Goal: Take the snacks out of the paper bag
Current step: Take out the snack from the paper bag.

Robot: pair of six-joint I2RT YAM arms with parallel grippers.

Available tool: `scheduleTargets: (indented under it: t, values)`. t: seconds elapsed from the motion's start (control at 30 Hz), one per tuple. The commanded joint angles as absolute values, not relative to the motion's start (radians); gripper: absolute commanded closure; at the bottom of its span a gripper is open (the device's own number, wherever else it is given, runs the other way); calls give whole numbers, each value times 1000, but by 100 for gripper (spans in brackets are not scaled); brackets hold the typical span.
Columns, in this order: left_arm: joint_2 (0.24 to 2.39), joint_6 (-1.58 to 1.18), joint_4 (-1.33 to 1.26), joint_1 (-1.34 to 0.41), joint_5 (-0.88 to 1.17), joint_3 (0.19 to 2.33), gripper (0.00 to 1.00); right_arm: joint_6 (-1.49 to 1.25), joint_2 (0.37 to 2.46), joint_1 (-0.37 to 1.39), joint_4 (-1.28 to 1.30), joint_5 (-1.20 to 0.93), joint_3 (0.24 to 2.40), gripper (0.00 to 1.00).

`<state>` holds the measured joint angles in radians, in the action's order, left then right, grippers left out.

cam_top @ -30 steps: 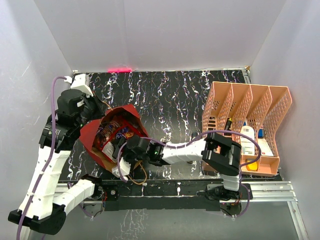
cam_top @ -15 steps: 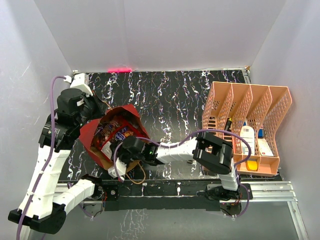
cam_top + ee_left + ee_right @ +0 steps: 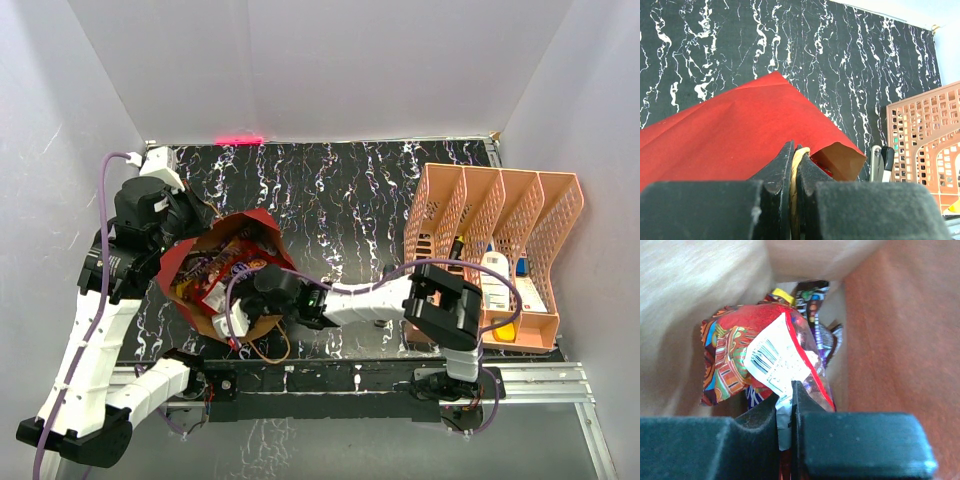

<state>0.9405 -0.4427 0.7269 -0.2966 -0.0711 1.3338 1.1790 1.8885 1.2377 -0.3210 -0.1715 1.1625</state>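
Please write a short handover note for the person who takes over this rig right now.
Left gripper: shut on the cord handle of the paper bag.
Right gripper: inside the bag, shut on the edge of a red snack packet.
Other snacks lie behind it in the bag.
Done: one packet gripped; none out yet.
Left: pull it out, then the rest.

Overhead, two wrist close-ups, shared paper bag [image 3: 262, 225]

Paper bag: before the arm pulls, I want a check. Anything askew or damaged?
The paper bag lies tilted over, its mouth squashed out of square, and one cord handle trails loose on the table. No tear shows; the snacks are all inside.
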Motion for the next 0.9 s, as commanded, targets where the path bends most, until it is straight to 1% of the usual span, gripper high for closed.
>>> scheduleTargets:
  t: [0.0,0.23,0.33,0.53,0.7,0.87]
  values:
    - [925,-461,710,-298,-90,1357,100,889,1752,1216,-552,-199,1178,93]
    - [914,-466,714,-298,-115,1345,100,630,1665,1205,-558,-89,1219,93]
    - [909,-466,716,-298,-129,1347,100,581,1603,1204,-538,-94,1215,93]
    - [910,-465,715,-298,-134,1349,100,451,1440,1204,-463,-114,1198,93]
    - [912,-455,718,-298,-153,1345,100,267,1306,1204,-388,-63,1209,93]
    - [905,-445,722,-298,-170,1339,100,167,1144,1204,-303,-10,1172,93]
